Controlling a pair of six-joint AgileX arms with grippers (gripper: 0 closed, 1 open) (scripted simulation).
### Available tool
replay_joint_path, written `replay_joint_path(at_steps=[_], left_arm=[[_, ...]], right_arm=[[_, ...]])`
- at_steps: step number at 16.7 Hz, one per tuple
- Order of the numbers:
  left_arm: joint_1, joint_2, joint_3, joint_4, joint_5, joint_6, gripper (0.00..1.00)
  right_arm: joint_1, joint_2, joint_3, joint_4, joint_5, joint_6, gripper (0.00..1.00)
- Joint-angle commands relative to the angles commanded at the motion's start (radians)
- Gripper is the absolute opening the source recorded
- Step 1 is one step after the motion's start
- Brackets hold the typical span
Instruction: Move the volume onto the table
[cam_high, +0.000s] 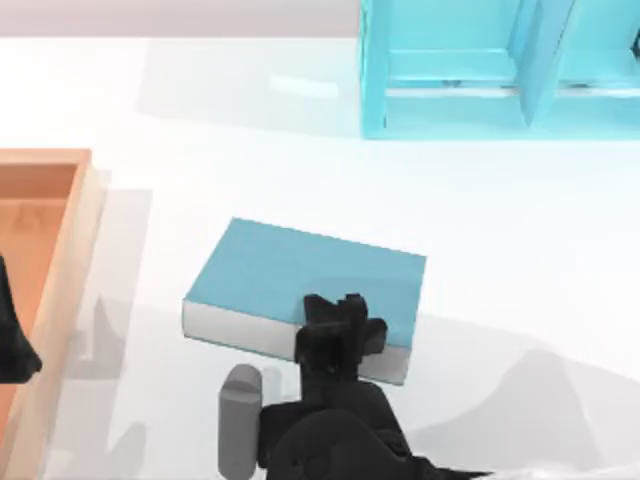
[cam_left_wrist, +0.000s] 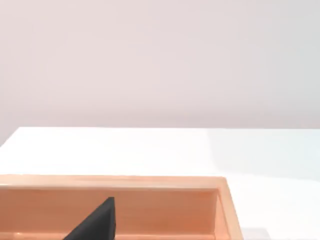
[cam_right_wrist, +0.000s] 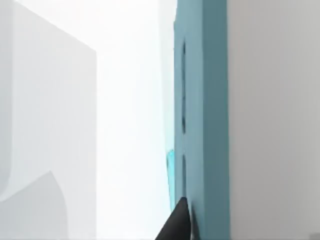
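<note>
The volume (cam_high: 300, 275), a thick teal-blue book with white-grey page edges, is held flat above the middle of the white table (cam_high: 520, 250). My right gripper (cam_high: 338, 318) reaches in from the near edge and is shut on the book's near long side, towards its right corner. In the right wrist view one dark fingertip (cam_right_wrist: 177, 222) rests against the teal cover (cam_right_wrist: 205, 125). My left gripper (cam_high: 12, 345) is parked at the far left above the wooden tray, and one dark finger (cam_left_wrist: 95, 225) of it shows in the left wrist view.
An orange-brown wooden tray (cam_high: 55, 260) stands along the left edge; its rim (cam_left_wrist: 125, 182) runs across the left wrist view. A light cyan shelf unit (cam_high: 480, 70) stands at the back right. Bare white table lies between the book and the shelf.
</note>
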Motion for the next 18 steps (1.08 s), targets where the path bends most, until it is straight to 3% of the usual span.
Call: replay_joint_path(at_steps=[3, 18], left_arm=[[0.000, 0.000, 0.000, 0.000, 0.000, 0.000, 1.00], [0.000, 0.000, 0.000, 0.000, 0.000, 0.000, 1.00]], right_arm=[[0.068, 0.007, -0.009, 0.008, 0.067, -0.068, 0.00], [0.082, 0.047, -0.028, 0.045, 0.081, -0.051, 0.00]])
